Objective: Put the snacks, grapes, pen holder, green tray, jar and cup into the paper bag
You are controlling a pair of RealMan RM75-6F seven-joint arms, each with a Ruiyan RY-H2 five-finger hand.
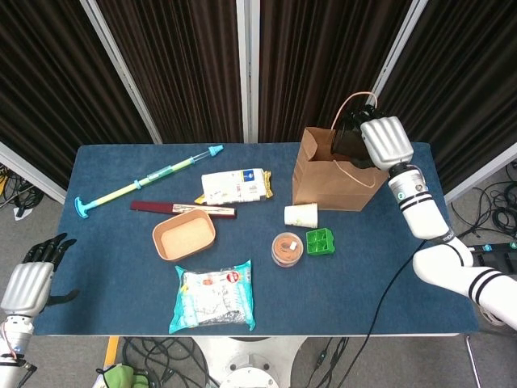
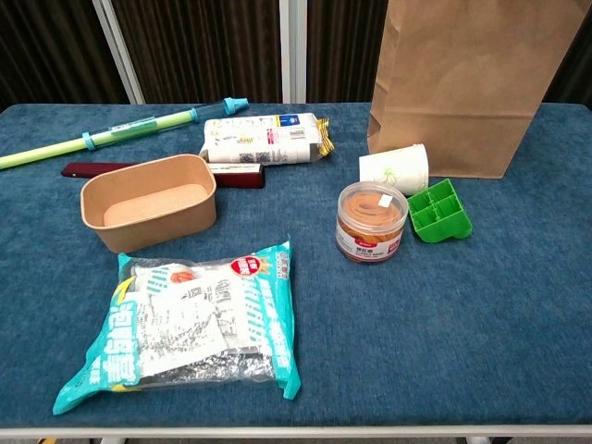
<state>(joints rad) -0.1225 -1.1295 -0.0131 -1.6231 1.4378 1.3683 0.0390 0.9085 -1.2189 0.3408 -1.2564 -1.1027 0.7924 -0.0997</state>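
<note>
While your right hand [image 1: 380,141] is gripping the black pen holder [image 1: 349,141] above the bag [image 1: 335,182] at the tabletop's far right edge, you are lining it up directly over the opening.

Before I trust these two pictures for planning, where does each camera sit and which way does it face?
Head view: high above the near edge, looking steeply down on the blue table; shows the right hand at the brown paper bag and the left hand off the table's left.
Chest view: low at the near edge, looking across the table; no arm or hand shows.
Shared: the bag, white paper cup, clear round jar, green plastic tray.
</note>
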